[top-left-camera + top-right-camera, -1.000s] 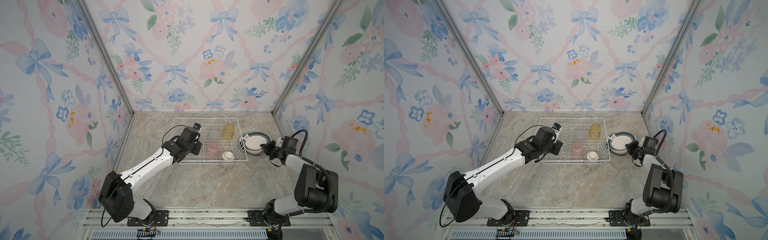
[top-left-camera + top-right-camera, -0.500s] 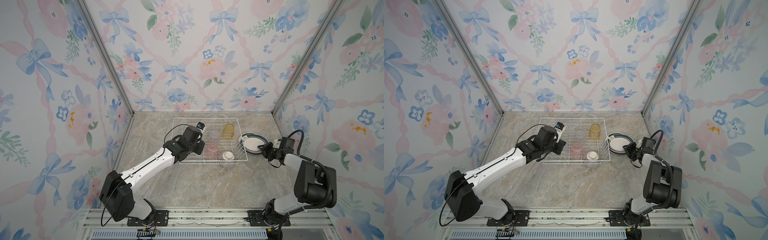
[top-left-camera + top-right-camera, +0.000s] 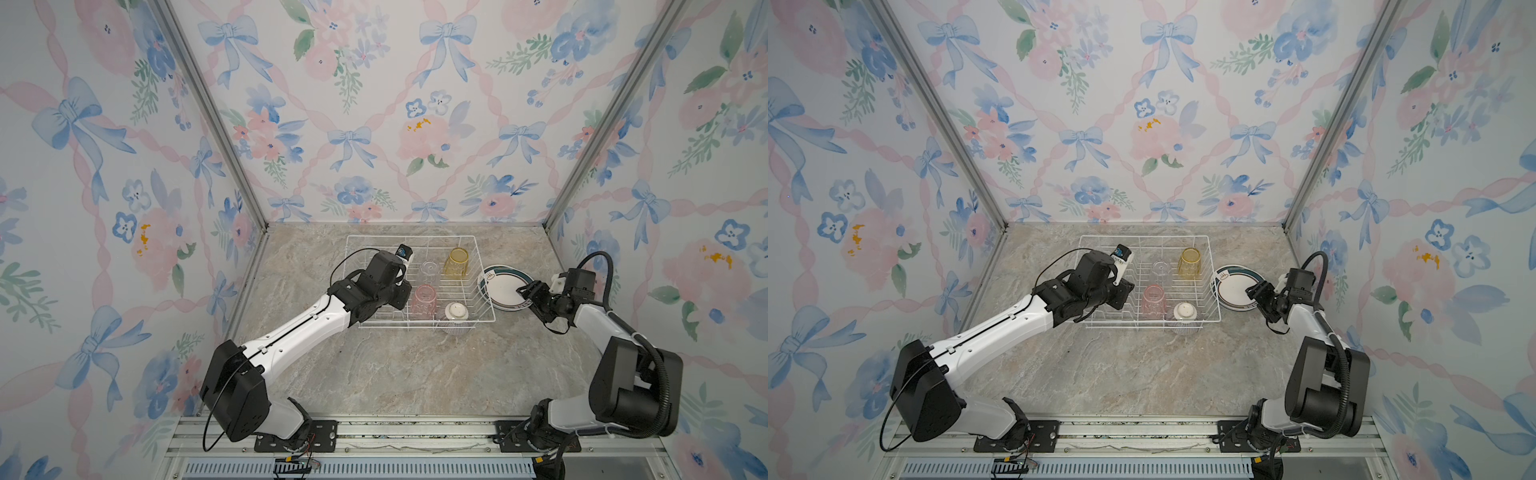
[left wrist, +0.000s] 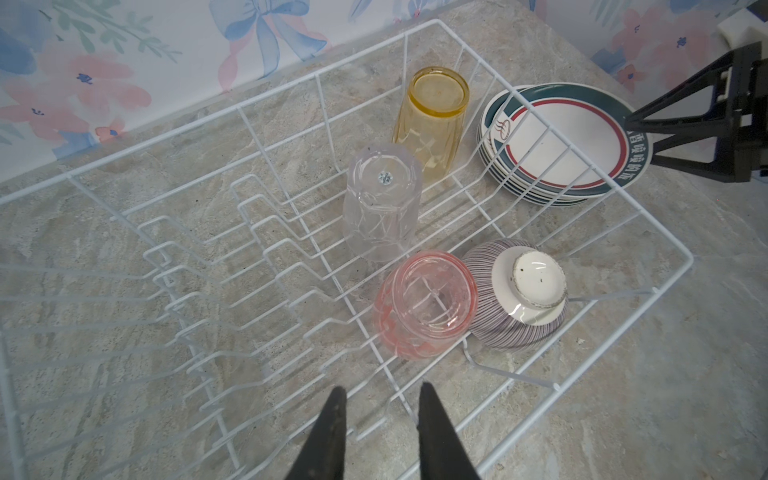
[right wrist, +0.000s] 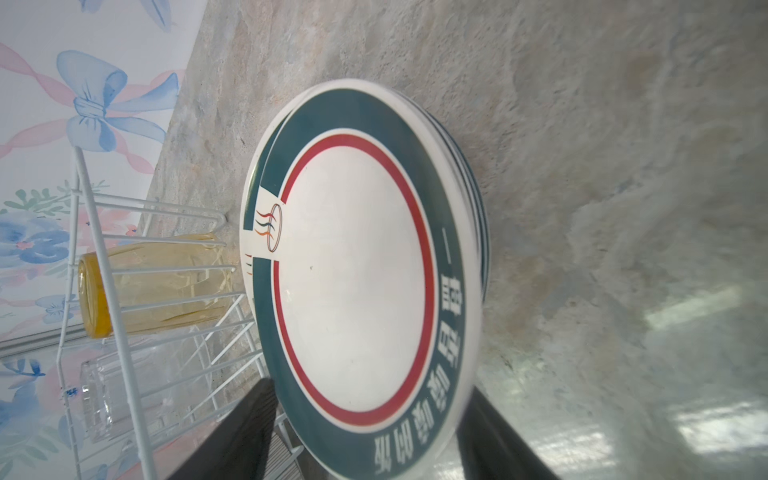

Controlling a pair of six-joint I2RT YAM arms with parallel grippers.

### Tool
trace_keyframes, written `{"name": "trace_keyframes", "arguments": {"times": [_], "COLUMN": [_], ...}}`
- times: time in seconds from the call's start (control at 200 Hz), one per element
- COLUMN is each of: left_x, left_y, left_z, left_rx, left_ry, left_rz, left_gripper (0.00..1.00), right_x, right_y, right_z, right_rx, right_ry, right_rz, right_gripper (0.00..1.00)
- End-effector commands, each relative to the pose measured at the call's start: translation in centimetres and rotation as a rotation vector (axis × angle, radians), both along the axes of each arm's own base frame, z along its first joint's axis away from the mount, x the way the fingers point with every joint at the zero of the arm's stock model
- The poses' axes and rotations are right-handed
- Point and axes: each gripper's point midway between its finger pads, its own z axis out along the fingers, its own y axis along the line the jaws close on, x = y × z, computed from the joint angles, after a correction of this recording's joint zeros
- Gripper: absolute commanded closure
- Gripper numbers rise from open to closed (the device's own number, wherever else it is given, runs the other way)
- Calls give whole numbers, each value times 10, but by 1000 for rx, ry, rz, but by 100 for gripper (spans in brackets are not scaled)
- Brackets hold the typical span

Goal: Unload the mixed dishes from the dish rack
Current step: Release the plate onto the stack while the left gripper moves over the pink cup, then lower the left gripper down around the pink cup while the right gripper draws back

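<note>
Plates [image 3: 500, 286] now sit as a green-rimmed stack on the counter [image 3: 415, 374] just outside the dish rack [image 3: 411, 236], their near rim between the spread fingers of the right gripper [image 3: 527, 291], which a second ago was pinched shut and has since sprung wide: we judge the top plate delivered and the plate slots cleared. Our left gripper [image 4: 382, 388] hangs narrowly parted and empty over the rack, the pink tumbler [image 4: 424, 305] and striped bowl [image 4: 523, 295] just ahead of its tips, the clear tumbler [image 4: 380, 199] and yellow tumbler [image 4: 432, 120] beyond them; those four remain to be lifted out
</note>
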Motion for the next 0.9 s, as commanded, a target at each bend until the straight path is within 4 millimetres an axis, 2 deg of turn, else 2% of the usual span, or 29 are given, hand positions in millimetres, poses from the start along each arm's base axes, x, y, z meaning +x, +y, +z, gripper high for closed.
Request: {"name": "trace_keyframes", "arguments": {"times": [0.0, 0.32, 0.79, 0.895], "left_x": [-1, -2, -7, -8], "left_y": [-4, -8, -14, -14], "left_z": [-1, -1, -6, -7], "left_rx": [8, 1, -4, -2], "left_ry": [-5, 3, 26, 25], "left_rz": [-24, -50, -84, -86], "left_gripper": [73, 73, 73, 73], "right_x": [-15, -15, 16, 22], "right_y": [-3, -11, -2, 1], "right_z": [-4, -18, -25, -21], "right_rx": [-97, -183, -271, -283], "right_ry": [82, 160, 214, 203], "right_rz": [52, 79, 162, 171], "right_gripper": [23, 18, 12, 11]}}
